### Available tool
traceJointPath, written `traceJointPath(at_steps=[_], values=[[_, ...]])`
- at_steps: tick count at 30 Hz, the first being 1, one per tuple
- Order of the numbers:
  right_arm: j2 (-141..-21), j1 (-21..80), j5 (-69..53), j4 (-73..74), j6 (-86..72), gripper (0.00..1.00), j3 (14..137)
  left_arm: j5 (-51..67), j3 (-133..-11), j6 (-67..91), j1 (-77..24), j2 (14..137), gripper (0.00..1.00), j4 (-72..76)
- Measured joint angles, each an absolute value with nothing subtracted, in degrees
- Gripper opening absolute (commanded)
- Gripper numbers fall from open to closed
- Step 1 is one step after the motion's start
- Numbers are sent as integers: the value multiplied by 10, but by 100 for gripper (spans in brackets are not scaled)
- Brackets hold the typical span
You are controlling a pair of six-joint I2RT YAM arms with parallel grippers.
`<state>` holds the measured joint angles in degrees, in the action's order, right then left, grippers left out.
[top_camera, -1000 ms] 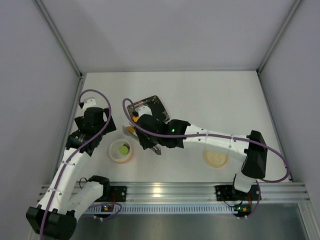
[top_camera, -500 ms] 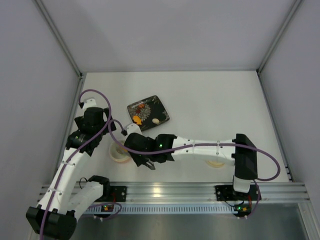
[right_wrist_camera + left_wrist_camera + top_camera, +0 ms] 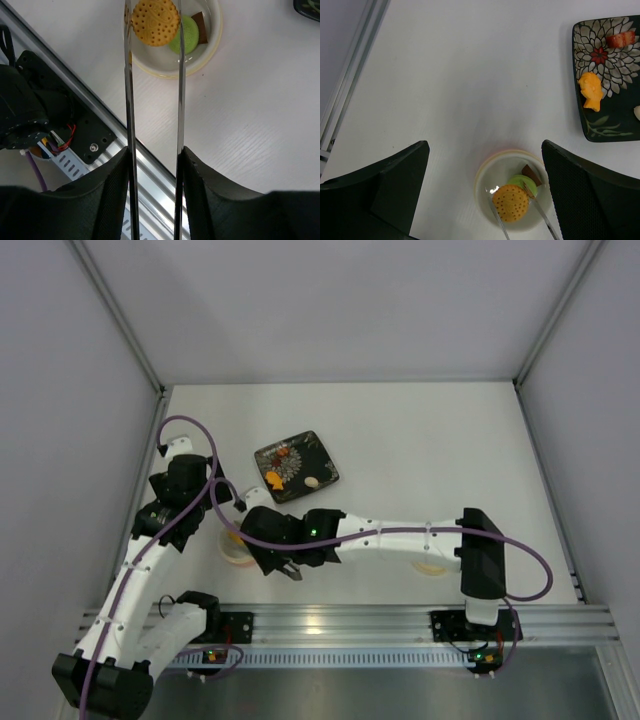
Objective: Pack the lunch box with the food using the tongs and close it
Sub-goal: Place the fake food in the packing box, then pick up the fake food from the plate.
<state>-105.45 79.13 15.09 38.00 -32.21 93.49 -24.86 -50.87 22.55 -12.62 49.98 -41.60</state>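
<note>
The round cream lunch box (image 3: 491,176) (image 3: 198,62) (image 3: 229,549) holds an orange round biscuit (image 3: 510,202) (image 3: 155,20), a green piece (image 3: 524,181) and a brown piece (image 3: 531,174). My right gripper (image 3: 155,160) (image 3: 286,568) is shut on the tongs (image 3: 129,100), one slim arm against each finger. The tong tips (image 3: 496,220) sit on either side of the biscuit, and I cannot tell whether they touch it. My left gripper (image 3: 484,150) (image 3: 195,490) hangs open above the box with nothing between its fingers.
The dark floral plate (image 3: 297,467) (image 3: 600,127) lies beyond the box with an orange fish-shaped piece (image 3: 590,90), a red piece (image 3: 620,38) and a whitish piece (image 3: 637,112). The cream lid (image 3: 432,564) shows partly under my right arm. The aluminium rail (image 3: 150,170) runs along the near edge.
My right arm swung from the plate to the near left, over the lunch box. An orange biscuit now lies in the box, where only green showed. The left arm stayed put.
</note>
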Motion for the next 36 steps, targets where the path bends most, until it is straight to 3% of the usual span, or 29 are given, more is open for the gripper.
traceJointPath(at_steps=[23, 36], values=[[-1059, 790, 168, 378, -322, 47, 936, -249, -509, 225, -126, 500, 99, -416], [-887, 651, 204, 376, -322, 47, 787, -249, -509, 225, -126, 500, 99, -416]])
